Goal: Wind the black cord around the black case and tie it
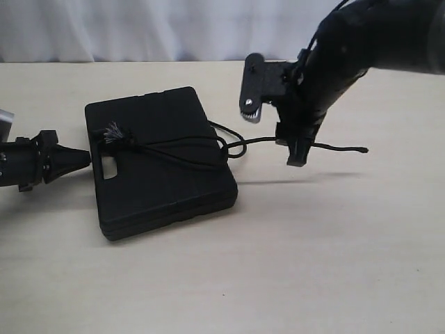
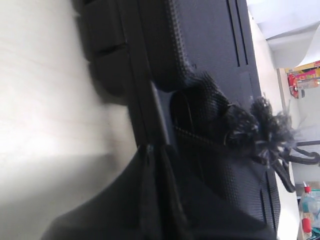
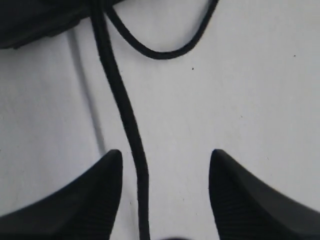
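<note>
The black case (image 1: 163,184) lies flat at the table's centre-left, its slot handle toward the left. The black cord (image 1: 182,142) crosses its top from a frayed grey tuft (image 1: 113,131), loops off the case's right edge and trails right to a knobbed tip (image 1: 364,149). My right gripper (image 1: 297,157) hangs open over that trailing stretch. In the right wrist view the cord (image 3: 123,102) runs between the open fingers (image 3: 107,172), nearer one of them and untouched. My left gripper (image 1: 83,158) is shut and empty, pointing at the case's handle edge. The left wrist view shows the tuft (image 2: 265,127) close up.
The pale wooden table (image 1: 313,264) stretches in front of and to the right of the case. A white curtain (image 1: 139,28) hangs behind the table's far edge. A corner of the case (image 3: 30,20) shows in the right wrist view.
</note>
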`<move>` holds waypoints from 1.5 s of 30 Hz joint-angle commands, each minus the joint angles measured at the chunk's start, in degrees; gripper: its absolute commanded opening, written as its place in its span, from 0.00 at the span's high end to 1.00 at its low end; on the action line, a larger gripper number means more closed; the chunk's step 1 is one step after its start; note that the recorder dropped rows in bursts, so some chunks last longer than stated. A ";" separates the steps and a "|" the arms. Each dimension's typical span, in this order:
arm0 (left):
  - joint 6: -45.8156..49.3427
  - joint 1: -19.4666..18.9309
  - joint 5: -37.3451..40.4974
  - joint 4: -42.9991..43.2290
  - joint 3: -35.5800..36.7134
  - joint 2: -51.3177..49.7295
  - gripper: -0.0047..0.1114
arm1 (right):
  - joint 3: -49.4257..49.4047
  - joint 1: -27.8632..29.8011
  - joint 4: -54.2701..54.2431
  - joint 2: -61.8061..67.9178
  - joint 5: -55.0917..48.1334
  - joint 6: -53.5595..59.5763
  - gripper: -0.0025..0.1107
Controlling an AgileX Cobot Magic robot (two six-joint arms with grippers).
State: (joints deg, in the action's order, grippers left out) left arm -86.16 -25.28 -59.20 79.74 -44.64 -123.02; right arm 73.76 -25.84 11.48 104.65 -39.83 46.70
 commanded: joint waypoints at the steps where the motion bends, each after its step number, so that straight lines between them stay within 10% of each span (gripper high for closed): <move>1: -1.06 -0.14 -2.61 0.52 -0.15 -0.53 0.80 | 0.14 -2.19 3.16 3.76 3.82 0.27 0.54; 6: -1.51 -0.04 -3.30 0.65 -0.15 -0.53 0.66 | 0.14 -2.26 3.16 6.01 8.47 -0.48 0.59; 11: -2.11 1.39 -3.19 0.30 -0.15 -0.53 0.65 | 0.14 -2.26 3.16 6.19 11.30 -0.48 0.94; 23: -2.11 8.73 13.81 -8.47 -0.15 -0.53 0.65 | 0.14 -2.26 3.16 6.19 10.58 -1.98 0.94; 39: 1.15 13.90 17.01 -17.28 -0.15 -0.53 0.65 | 0.14 -2.26 3.16 6.19 10.67 -3.02 0.94; 45: 2.73 13.78 16.31 -17.94 -0.15 -0.53 0.96 | 0.14 -2.14 9.42 6.19 8.73 -8.52 0.94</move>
State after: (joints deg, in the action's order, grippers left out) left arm -83.98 -11.87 -46.33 61.99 -45.26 -122.04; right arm 73.76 -28.09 16.64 110.84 -29.63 42.34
